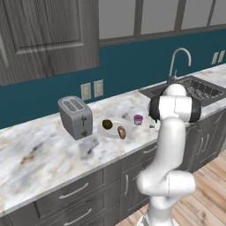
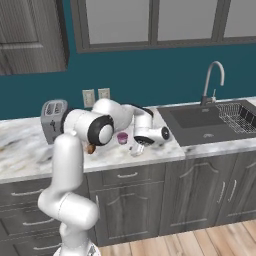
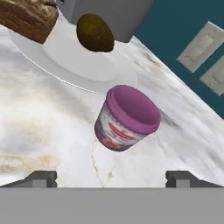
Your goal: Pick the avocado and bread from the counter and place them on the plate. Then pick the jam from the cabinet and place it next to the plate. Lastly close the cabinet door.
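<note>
Kitchen wall run with teal backsplash and dark cabinetry

A teal wall [image 2: 150, 70] fills the middle of the right base view, with frosted-glass upper cabinets [image 2: 150, 22] along the top and a pair of pale wall outlets [image 2: 96, 96] left of centre. At the right, a dark sink [image 2: 200, 122] sits under a curved chrome faucet [image 2: 214, 80], a wire dish rack [image 2: 241, 116] beside it. A grey toaster [image 1: 76, 117] stands left of centre in the left base view. Low grey cupboards [image 2: 200, 195] line the bottom, above a wood plank floor [image 2: 200, 242].
</note>
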You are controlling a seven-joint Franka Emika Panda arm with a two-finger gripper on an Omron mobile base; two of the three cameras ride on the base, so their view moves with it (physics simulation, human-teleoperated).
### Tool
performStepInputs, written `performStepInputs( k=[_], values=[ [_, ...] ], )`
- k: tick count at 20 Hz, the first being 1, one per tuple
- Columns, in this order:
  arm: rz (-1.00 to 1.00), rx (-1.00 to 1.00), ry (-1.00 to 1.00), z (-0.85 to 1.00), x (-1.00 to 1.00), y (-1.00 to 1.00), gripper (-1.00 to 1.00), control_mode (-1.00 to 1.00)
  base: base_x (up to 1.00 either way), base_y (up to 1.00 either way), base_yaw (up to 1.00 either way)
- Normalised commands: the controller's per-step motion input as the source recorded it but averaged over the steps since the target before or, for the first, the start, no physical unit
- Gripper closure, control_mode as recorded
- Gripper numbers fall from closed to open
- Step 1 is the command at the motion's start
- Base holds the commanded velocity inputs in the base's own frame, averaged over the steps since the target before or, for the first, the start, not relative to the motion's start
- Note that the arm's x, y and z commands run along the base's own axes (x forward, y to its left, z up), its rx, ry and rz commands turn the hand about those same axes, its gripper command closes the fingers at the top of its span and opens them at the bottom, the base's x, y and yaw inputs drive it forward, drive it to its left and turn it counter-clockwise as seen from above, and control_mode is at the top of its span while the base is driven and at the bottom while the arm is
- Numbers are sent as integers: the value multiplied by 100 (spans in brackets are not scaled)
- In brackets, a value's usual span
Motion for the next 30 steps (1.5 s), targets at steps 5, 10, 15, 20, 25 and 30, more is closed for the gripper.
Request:
performStepInputs(
  k=[5, 10, 15, 20, 25, 30],
  values=[
    [15, -19, -21, 50, -80, 0, -100, -100, 0, 0, 0],
    [25, -31, -19, 31, -93, 3, -100, -100, 0, 0, 0],
    [35, -52, -18, 2, -80, 17, -100, -100, 0, 0, 0],
    [37, -57, -23, 12, -62, 17, -100, -100, 0, 0, 0],
    [32, -49, -25, 27, -38, 2, -100, -100, 0, 0, 0],
    [29, -46, -23, 35, -15, 1, -100, -100, 0, 0, 0]
  ],
)
